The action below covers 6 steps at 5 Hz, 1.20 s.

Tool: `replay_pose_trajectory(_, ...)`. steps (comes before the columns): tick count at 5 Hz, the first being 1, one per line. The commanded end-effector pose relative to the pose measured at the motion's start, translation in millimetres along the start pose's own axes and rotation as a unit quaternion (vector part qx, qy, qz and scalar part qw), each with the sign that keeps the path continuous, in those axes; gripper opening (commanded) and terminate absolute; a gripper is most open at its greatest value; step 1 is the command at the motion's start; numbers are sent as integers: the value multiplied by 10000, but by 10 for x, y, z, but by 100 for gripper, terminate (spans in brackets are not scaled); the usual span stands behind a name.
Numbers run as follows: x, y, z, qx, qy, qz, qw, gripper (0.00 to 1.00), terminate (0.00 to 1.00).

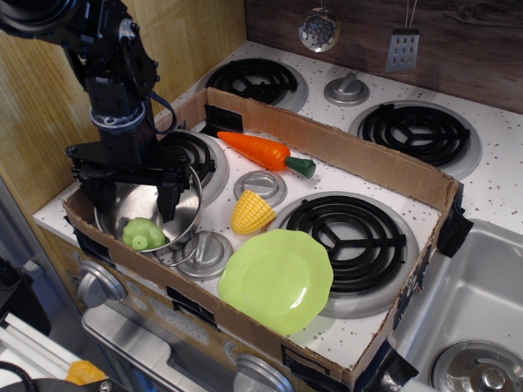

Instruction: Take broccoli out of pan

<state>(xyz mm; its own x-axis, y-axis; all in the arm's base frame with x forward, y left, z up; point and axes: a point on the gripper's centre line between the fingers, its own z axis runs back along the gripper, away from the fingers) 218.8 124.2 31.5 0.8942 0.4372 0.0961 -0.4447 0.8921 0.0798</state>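
Broccoli (143, 233): we saw it lying in the pan (189, 192), at the near wall
Gripper (134, 198): jaws spread wide, empty; we judged them poised above the pan, ready to straddle it

broccoli (144, 233) lies in the pan (186, 214), at its front. corn (252, 212) sits right of the pan; plate (275, 279) before the corn.

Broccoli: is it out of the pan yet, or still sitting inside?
Still inside. The broccoli rests on the pan floor against the near wall; the open gripper hangs above it without touching.
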Motion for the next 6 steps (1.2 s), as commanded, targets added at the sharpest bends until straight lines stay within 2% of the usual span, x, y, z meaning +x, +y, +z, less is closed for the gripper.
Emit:
replay_pose_trajectory(1, -6, -31, -12, -80, -49, 95, 9999, 100, 0)
replay_pose_trajectory(4, -49, -200, -107, -260, -72, 227, 9994, 100, 0)
replay_pose_trajectory(5, 10, -197, -108, -255, -94, 142, 9995, 0, 0)
replay_pose_trajectory(6, 13, -192, -115, -279, -72, 114, 9995, 0, 0)
